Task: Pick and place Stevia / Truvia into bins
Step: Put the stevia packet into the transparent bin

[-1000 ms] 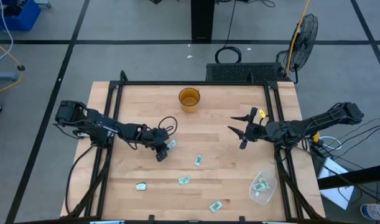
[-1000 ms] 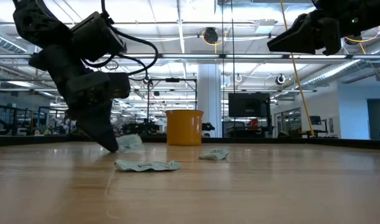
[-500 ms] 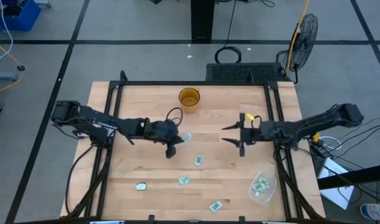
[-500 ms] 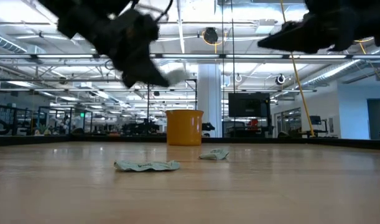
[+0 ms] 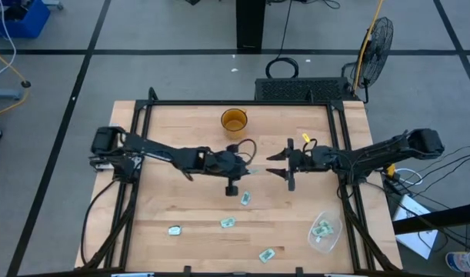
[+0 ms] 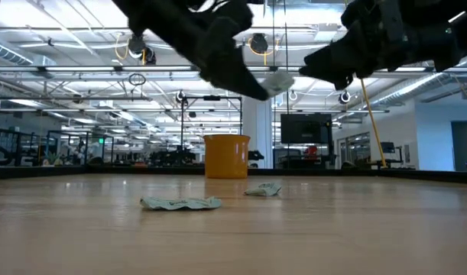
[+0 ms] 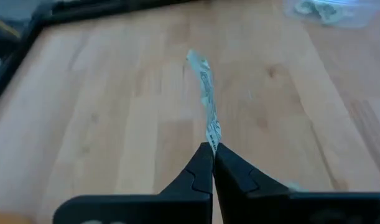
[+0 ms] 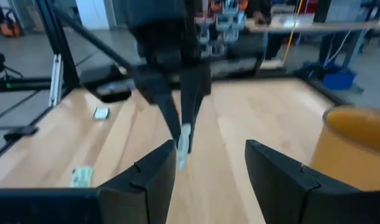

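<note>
High view: my left end effector (image 5: 248, 167) holds a sachet (image 5: 254, 168) clamped above mid-tabletop (image 5: 173, 131), facing my right end effector (image 5: 275, 164), spread wide; four sachets (image 5: 228, 223) remain loose, two sit in the clear tub (image 5: 324, 232), amber cup (image 5: 234, 122) apparently empty.

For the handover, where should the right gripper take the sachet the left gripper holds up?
Probably the free end of the sachet, approached head-on. The left gripper pinches only one end, so the strip juts out toward the open right gripper.
</note>
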Action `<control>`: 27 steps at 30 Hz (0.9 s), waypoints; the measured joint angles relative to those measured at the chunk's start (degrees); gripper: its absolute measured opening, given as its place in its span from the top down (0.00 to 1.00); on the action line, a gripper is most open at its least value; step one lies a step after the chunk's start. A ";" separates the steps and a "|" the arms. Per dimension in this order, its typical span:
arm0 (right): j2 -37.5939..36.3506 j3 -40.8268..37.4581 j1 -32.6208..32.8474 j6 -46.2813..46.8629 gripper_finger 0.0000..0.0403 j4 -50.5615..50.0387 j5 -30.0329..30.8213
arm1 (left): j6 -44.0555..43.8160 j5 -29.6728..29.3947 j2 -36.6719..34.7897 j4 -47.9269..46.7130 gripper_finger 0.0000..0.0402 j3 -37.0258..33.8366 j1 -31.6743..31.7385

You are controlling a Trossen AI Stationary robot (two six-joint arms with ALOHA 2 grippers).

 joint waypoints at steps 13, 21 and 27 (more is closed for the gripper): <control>1.05 0.02 -1.03 1.78 0.54 0.45 -5.47 | 5.47 -0.22 2.52 -1.38 0.98 8.03 1.65; 1.07 0.02 -1.03 1.55 0.64 0.49 -5.15 | 5.65 0.58 3.02 -1.10 0.99 8.06 1.74; 1.27 0.02 -1.14 0.03 0.81 0.43 -3.76 | 5.87 0.43 3.02 -0.30 0.95 8.06 1.80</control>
